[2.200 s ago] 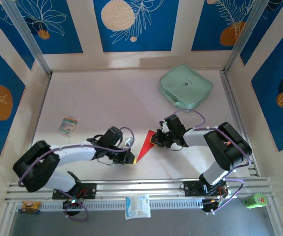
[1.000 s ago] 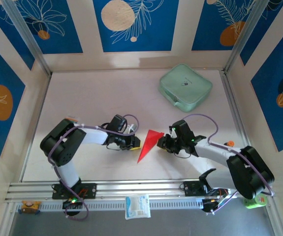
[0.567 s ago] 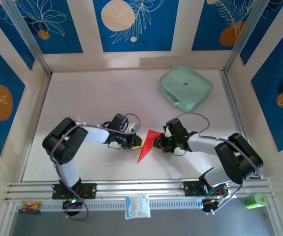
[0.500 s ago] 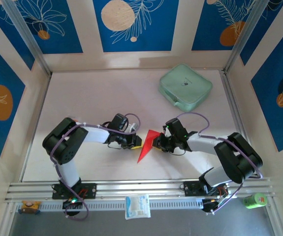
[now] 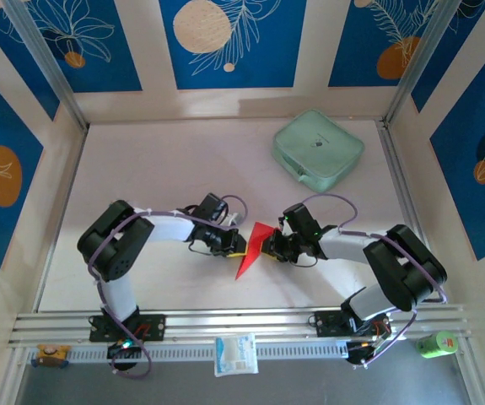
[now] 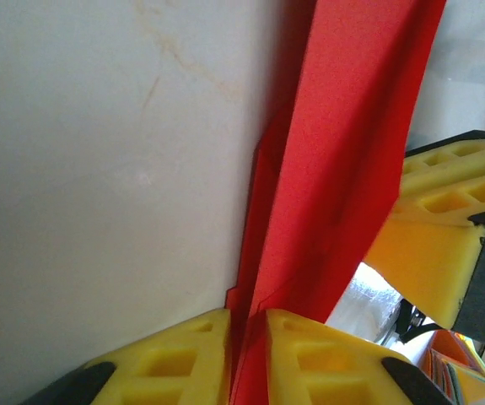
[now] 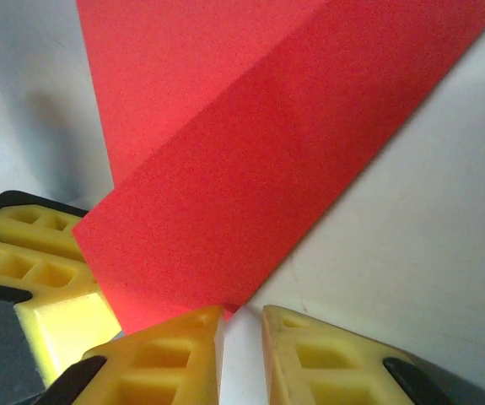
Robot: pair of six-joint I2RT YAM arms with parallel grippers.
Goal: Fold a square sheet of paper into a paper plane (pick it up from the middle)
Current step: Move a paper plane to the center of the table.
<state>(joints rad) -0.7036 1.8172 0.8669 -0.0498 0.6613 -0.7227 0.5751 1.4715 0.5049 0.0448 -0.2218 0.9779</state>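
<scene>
The red paper plane [image 5: 251, 250] lies on the table between my two grippers as a slim folded wedge, its sharp nose toward the near edge. My left gripper [image 5: 237, 248] is at its left edge, part open around the folded layers [image 6: 309, 211] that stand upright between the yellow pads [image 6: 175, 359]. My right gripper [image 5: 269, 247] meets the right edge, its pads [image 7: 170, 350] nearly together with the paper's corner [image 7: 235, 305] just beyond the tips. A broad red flap [image 7: 250, 160] spreads out in front of the right fingers.
The mint-green zip case [image 5: 318, 148] sits at the back right. A white packet [image 5: 236, 353] lies on the front rail and a green can [image 5: 434, 343] at the far right of it. The enclosure's walls and metal posts border the table.
The left gripper has shifted slightly up and to the right along the paper's left edge. The right gripper and the paper have hardly moved.
</scene>
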